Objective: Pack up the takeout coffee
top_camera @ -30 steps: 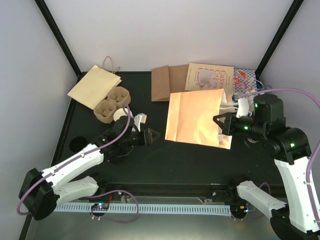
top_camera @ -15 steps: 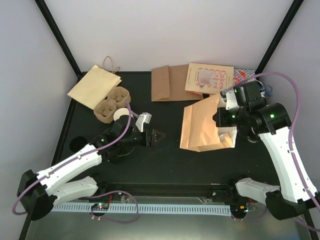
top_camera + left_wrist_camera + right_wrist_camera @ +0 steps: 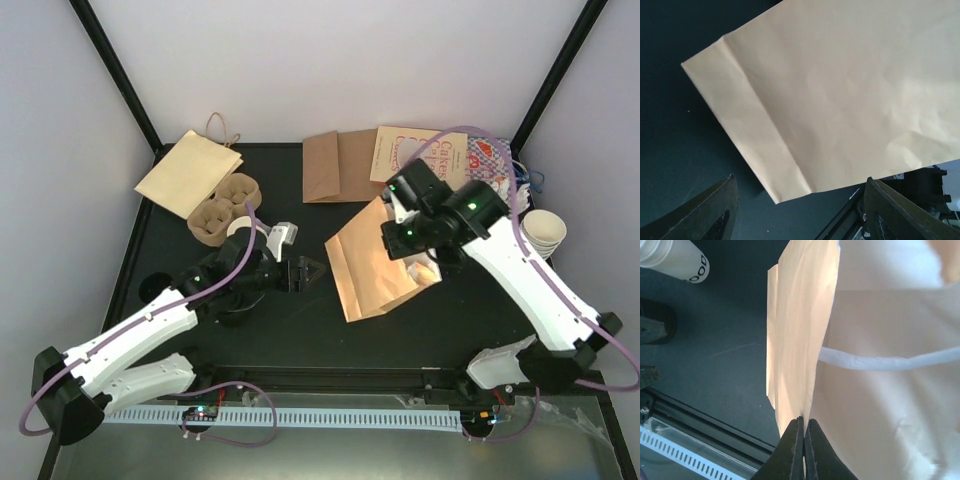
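While right gripper (image 3: 803, 424) pinches bag (image 3: 372, 272) rim tight, left gripper (image 3: 308, 271) gapes empty; cup (image 3: 238, 229) prob light, crushable – grab mid-wall w/ soft squeeze

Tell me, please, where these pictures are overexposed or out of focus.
Right wrist view: the paper bag washes out to near white at the upper right, losing detail. Left wrist view: even light on the bag, but the near jaws are dark and soft. Top external view: sharp, no strong glare.

Lab: white-walled enclosure (image 3: 330, 60), black frame (image 3: 117, 75)
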